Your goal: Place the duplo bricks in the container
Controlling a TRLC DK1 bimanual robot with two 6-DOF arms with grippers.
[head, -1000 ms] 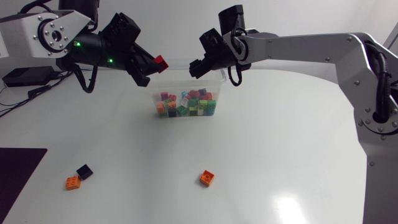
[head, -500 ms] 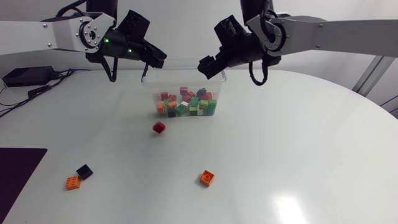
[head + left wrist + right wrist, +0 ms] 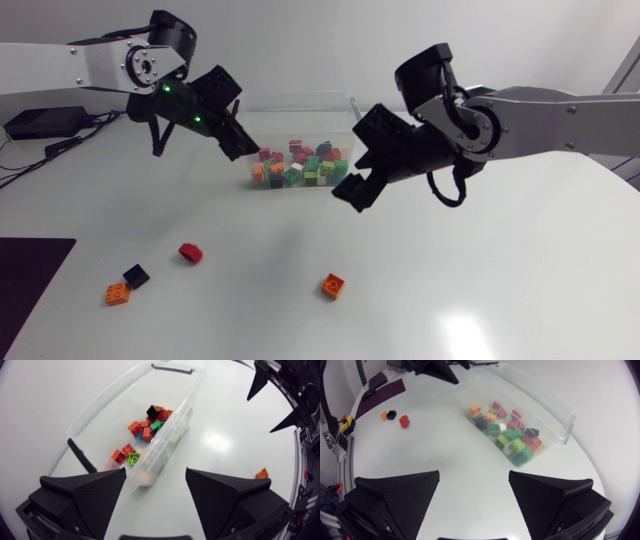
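Head view: red brick [image 3: 190, 253] well apart from L gripper [image 3: 245, 150], which gapes empty; R gripper [image 3: 350, 197] wide too

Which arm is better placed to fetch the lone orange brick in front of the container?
Right. The right claw, open and empty, hangs nearest the lone orange brick. The left claw, also open, is up beside the container, closer to the red brick.

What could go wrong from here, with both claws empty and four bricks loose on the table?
1. The left claw hangs open close to the container; a careless swing could shove it.
2. The dark brick and the orange brick beside it lie close together, so grabbing one may push the other away.
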